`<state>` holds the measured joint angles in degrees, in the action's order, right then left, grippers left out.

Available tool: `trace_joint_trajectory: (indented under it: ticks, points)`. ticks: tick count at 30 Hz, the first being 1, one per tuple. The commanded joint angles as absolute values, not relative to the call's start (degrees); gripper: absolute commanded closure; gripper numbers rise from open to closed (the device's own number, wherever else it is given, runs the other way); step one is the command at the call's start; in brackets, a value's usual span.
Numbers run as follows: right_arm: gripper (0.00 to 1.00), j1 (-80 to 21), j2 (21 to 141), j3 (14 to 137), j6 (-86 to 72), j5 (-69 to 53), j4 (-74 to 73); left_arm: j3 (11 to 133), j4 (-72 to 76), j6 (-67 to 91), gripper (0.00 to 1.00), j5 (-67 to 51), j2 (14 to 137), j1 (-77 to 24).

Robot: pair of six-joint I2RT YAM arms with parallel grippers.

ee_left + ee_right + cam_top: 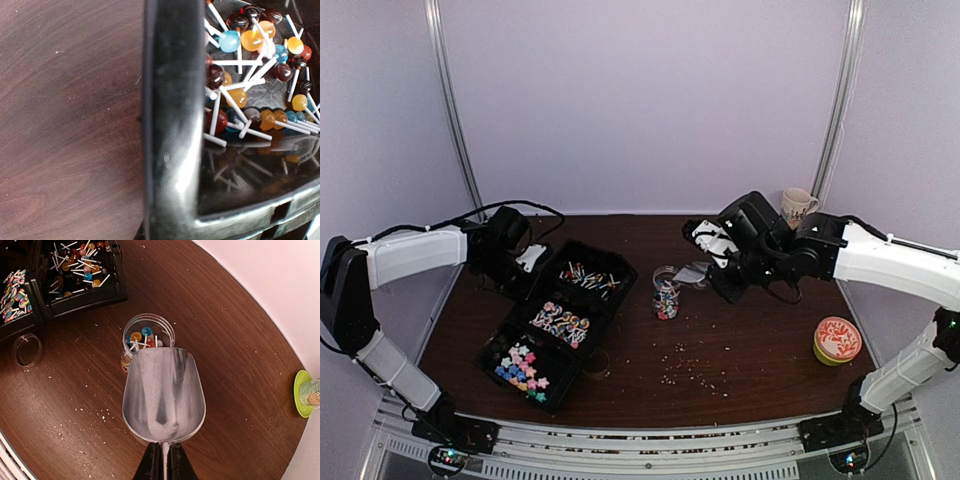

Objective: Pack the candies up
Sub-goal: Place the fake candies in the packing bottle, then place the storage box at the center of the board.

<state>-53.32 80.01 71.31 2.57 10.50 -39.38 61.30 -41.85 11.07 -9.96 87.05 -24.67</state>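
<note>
A black three-part tray holds the candies: lollipops, striped sweets and star-shaped sweets. A clear jar beside it holds mixed candies. My right gripper is shut on the handle of an empty metal scoop, whose front lip rests at the jar's rim. My left gripper is at the tray's far left edge. The left wrist view shows the rim running between the jaws, with the lollipops beside it; its fingers are hidden.
A clear lid lies at the tray's near corner, also in the right wrist view. Pale crumbs are scattered on the brown table. A yellow tub with an orange lid sits right; a mug stands at the back.
</note>
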Motion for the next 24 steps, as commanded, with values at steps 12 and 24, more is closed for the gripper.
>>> trace_joint_trajectory:
  ticks: [12, 24]
  points:
    - [1.00, -53.18, 85.15, 83.90, 2.02, 10.74, -52.82, 63.98, -39.15, 12.92, 1.00, -11.60, 84.42, -22.87]
    - [1.00, -54.27, 68.43, 60.14, 8.77, 12.89, -18.37, 66.37, -40.52, 11.98, 1.00, -5.43, 88.40, -17.04]
